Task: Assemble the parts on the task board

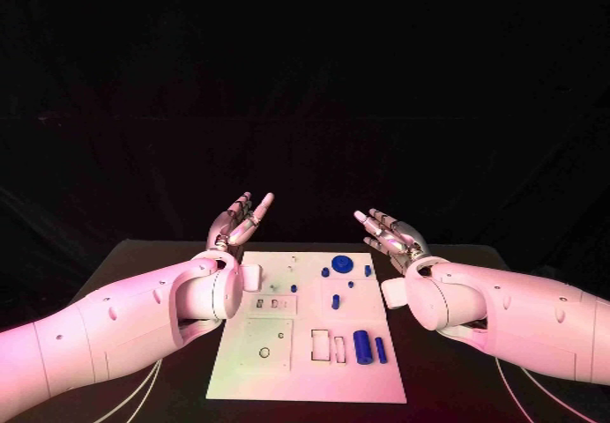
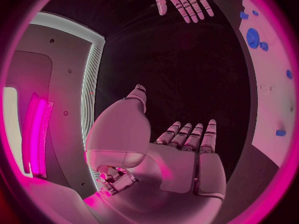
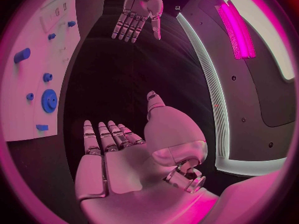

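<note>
Left hand (image 1: 239, 222) and right hand (image 1: 391, 233): empty, fingers spread, raised flanking task board (image 1: 273, 374), presumably poised before picking blue parts (image 1: 362, 345).

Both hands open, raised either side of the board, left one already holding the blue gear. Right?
Not quite. The left hand holds nothing: the head view shows it open with fingers spread, as does its own wrist view. The blue gear lies on the task board, untouched. The rest stands: the right hand is open too, and both are raised either side of the board.
</note>
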Robot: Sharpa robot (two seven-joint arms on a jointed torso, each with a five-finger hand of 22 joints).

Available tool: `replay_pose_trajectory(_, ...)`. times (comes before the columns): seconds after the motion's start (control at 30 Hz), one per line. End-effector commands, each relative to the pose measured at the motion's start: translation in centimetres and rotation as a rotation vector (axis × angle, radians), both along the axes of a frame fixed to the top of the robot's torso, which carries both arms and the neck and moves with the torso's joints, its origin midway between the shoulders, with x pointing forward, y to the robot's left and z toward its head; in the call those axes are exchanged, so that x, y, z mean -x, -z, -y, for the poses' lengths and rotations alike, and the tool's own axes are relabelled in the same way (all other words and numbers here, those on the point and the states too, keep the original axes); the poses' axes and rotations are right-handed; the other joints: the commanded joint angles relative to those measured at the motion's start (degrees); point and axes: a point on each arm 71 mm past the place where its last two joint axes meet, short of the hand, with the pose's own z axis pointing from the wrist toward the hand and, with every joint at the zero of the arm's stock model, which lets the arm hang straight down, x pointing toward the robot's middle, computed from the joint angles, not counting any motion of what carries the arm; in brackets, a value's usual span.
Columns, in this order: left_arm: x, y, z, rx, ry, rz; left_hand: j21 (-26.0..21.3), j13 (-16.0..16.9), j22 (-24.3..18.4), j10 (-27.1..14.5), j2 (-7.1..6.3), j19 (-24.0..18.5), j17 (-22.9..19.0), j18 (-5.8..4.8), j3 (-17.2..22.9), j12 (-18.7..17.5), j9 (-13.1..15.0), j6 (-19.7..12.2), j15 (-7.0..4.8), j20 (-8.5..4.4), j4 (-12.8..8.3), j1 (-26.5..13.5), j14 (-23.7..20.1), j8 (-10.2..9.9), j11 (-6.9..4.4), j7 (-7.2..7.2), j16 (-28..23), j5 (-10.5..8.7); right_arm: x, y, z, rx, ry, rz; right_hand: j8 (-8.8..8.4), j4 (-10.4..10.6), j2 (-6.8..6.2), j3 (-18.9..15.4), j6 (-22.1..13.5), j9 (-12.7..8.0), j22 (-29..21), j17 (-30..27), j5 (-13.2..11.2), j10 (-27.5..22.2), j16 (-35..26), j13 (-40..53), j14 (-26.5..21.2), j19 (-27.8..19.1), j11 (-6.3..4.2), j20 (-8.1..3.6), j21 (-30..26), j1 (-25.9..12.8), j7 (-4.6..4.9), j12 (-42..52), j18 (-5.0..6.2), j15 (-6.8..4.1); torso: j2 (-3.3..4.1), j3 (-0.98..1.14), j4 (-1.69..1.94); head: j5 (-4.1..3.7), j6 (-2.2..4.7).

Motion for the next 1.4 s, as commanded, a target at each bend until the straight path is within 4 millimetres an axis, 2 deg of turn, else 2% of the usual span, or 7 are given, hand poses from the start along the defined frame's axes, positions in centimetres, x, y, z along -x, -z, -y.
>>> replay_pose_trajectory(0.03,0.0,-0.2,0.5,0.042,0.064,0.008,0.58,0.22,0.17,0.76,0.46,0.18,0.15,0.72,0.08,0.46,0.25,1.46,1.49,0.98,0.59,3.18,0.45,0.60,1.00,5.23,0.32,0.40,0.1,0.3,-0.9,-0.001,-0.156,-0.062,1.55,-2.97,-0.65,-0.78,8.16,0.91,0.61,0.72,-4.51,8.29,1.27,0.63,7.61,2.12,1.64,1.02,1.38,6.98,5.43,1.07,-1.59,1.73,0.00,0.00,0.03,0.00,-0.01)
replay_pose_trajectory(0.17,0.0,-0.2,0.5,0.042,0.064,0.008,0.77,0.44,0.24,2.43,1.06,0.14,0.33,0.72,0.15,0.74,0.48,3.18,1.55,0.98,-0.51,5.49,1.65,0.92,0.72,4.81,0.54,0.39,0.0,0.4,-0.9,0.006,-0.178,-0.074,2.45,-5.63,-1.93,-0.06,14.69,1.39,1.19,1.27,-7.70,15.79,2.27,1.19,14.33,4.58,1.90,0.94,2.76,10.68,5.31,1.79,-2.76,1.70,0.00,0.00,0.03,0.00,-0.01)
replay_pose_trajectory(0.37,0.5,-0.6,-1.5,0.057,0.071,0.017,2.03,1.32,0.87,10.76,2.20,2.41,1.81,0.55,-0.71,2.23,1.54,11.73,3.05,0.73,-3.05,9.61,12.43,2.76,0.57,3.92,3.24,0.46,-0.7,-0.9,0.8,0.156,-0.139,0.138,3.80,-7.88,-3.17,0.41,26.82,2.05,4.17,2.20,-10.78,33.29,4.81,2.01,31.89,20.13,3.37,0.80,9.86,14.68,4.89,3.69,-0.99,2.59,0.99,0.01,0.32,-0.65,-1.07)
replay_pose_trajectory(0.53,0.8,-0.9,-1.8,0.060,0.078,0.025,7.85,2.56,3.93,24.63,3.32,15.63,4.45,1.79,-0.87,5.21,3.00,24.09,-0.35,0.81,-5.74,13.24,32.67,5.86,3.14,6.44,10.14,0.54,-1.0,-1.5,1.5,0.222,-0.126,0.197,4.65,-9.44,-3.30,0.85,37.36,2.56,5.21,2.58,-11.53,41.96,6.06,2.25,42.98,30.62,2.13,0.74,13.85,17.48,4.93,4.04,1.11,1.37,1.41,0.23,0.53,-0.63,-1.21)
replay_pose_trajectory(0.67,0.9,-1.4,-2.2,0.062,0.092,0.026,11.74,3.61,5.65,39.40,4.22,23.78,4.60,3.32,-1.28,8.56,4.60,38.24,-1.50,0.66,-6.95,14.54,37.95,9.67,3.07,6.98,11.78,0.46,-1.1,-2.1,1.8,0.279,-0.137,0.249,5.22,-10.37,-2.90,1.45,43.08,2.74,5.22,2.63,-11.31,46.44,6.78,2.31,48.64,35.27,0.49,0.02,15.19,18.88,4.80,4.28,1.79,-0.26,2.14,0.41,0.57,-0.77,-1.21)
replay_pose_trajectory(0.9,1.2,-2.7,-2.6,0.058,0.124,0.028,17.17,3.38,7.36,48.80,5.34,33.29,5.18,7.73,-2.03,9.89,3.89,43.59,-4.54,0.20,-8.87,16.25,48.94,9.93,0.75,5.70,14.67,0.49,-1.4,-3.3,1.6,0.417,-0.203,0.354,4.52,-12.14,-2.44,2.89,47.23,2.62,5.13,3.04,-8.92,52.14,6.80,2.34,56.25,43.23,-1.15,-2.45,17.12,20.70,3.78,3.24,1.69,-2.69,3.90,0.43,0.65,-0.98,-0.93)
replay_pose_trajectory(1.4,3.3,-6.1,-1.9,0.043,0.201,0.052,21.28,3.27,8.40,57.36,5.73,40.52,6.62,7.90,-3.57,9.40,2.90,48.29,-7.61,-2.48,-9.12,16.09,58.69,8.82,-1.53,4.21,17.53,0.50,-2.9,-5.4,-0.6,0.897,-0.396,0.561,3.46,-15.35,-4.63,6.87,52.88,3.46,13.72,8.74,-3.98,59.42,9.57,3.05,72.86,60.87,-4.66,-9.25,33.11,19.46,1.63,2.39,1.47,-8.13,8.70,0.24,0.97,-1.44,-0.32)
